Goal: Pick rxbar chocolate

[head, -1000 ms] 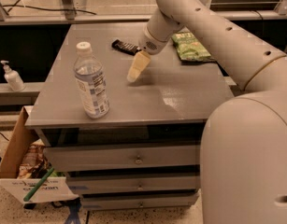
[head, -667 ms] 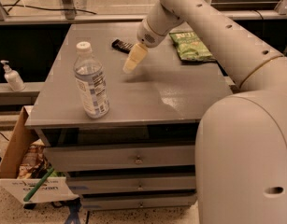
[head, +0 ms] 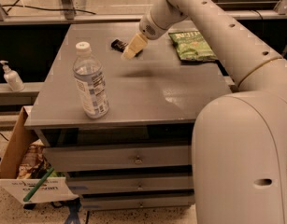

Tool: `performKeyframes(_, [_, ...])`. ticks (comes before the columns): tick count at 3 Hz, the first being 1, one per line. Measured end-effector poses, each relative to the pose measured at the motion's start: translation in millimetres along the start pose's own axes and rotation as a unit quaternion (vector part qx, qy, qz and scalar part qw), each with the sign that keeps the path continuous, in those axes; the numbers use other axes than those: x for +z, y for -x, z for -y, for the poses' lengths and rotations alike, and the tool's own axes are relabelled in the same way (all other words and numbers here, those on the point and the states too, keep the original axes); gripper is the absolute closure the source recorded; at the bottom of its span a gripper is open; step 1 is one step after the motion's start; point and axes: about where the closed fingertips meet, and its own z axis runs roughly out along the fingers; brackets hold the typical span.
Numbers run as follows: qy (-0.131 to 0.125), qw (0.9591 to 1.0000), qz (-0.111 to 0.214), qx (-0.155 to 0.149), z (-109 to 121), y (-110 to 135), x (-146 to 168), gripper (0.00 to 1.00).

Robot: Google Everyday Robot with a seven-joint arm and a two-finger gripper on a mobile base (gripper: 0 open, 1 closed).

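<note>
The step in hand was the approach: the rxbar chocolate point(head: 117, 44) had not been grasped and lay flat on the grey cabinet top point(head: 152, 94), beyond the water bottle point(head: 90, 80) and a little to its right, toward the far edge. The gripper point(head: 129, 53) hung just above the bar's near-right end, also beyond the bottle and to its right, its pale tip angled down and leftward so that it hid part of the black wrapper. Whether the gripper was open or closed could not be told from this view, nor whether its tip was touching the bar. The green chip bag point(head: 192, 45) lay well to the right of the bottle, at the same far depth as the bar, apart from the gripper.

The next move probably called for a short, careful descent with the jaws straddling the narrow width of the bar. The bar was thin and lay flush on the surface, so a pinch set too high would likely slide off, and a push could skid it away from the bottle toward the back edge.

Against the frame a second earlier, the gripper had travelled away from the bottle toward the far edge. It had been nearer the middle of the top with the bar fully visible beside it, and now overlapped the bar. The bottle, bar and chip bag had kept their places
</note>
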Motion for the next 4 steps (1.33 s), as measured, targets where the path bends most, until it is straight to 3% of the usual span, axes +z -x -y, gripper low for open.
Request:
performKeyframes(2, [-0.025, 0.9971, 0.011, 0.071, 17, -20, 22, 0.0])
performKeyframes(3, [-0.023, 0.9962, 0.017, 0.082, 20, -18, 39, 0.0])
performKeyframes(4, [-0.02, 0.9961, 0.024, 0.083, 23, -9, 55, 0.16])
